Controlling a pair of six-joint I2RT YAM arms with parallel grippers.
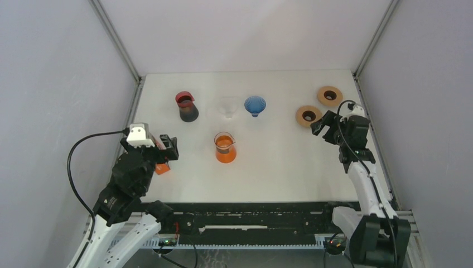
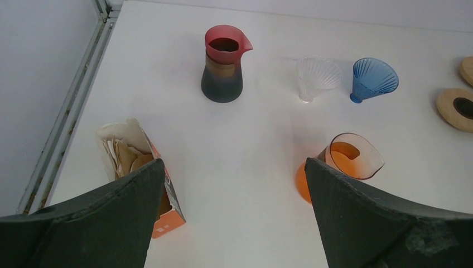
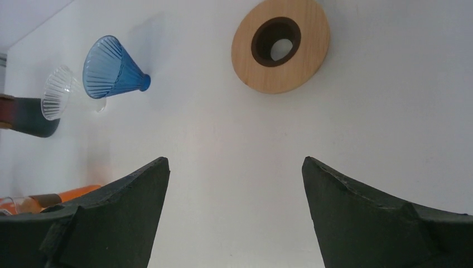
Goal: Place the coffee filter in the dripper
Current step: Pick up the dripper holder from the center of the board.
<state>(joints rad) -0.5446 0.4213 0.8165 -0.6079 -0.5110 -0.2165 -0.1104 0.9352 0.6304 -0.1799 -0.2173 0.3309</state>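
An open orange box (image 2: 139, 184) holding brown paper coffee filters (image 2: 125, 156) stands at the table's left; it also shows in the top view (image 1: 162, 167), mostly under my left arm. A clear dripper (image 1: 227, 106) (image 2: 317, 77) and a blue dripper (image 1: 255, 105) (image 2: 373, 79) (image 3: 114, 68) lie at the back middle. My left gripper (image 1: 167, 146) (image 2: 234, 173) is open and empty, just right of the box. My right gripper (image 1: 322, 125) (image 3: 234, 167) is open and empty, near a wooden ring.
A red-and-grey carafe (image 1: 187, 106) (image 2: 223, 64) stands at the back left. An orange glass carafe (image 1: 225, 148) (image 2: 340, 167) stands in the middle. Two wooden rings (image 1: 308, 115) (image 1: 329, 95) lie at the back right; one shows in the right wrist view (image 3: 280, 46).
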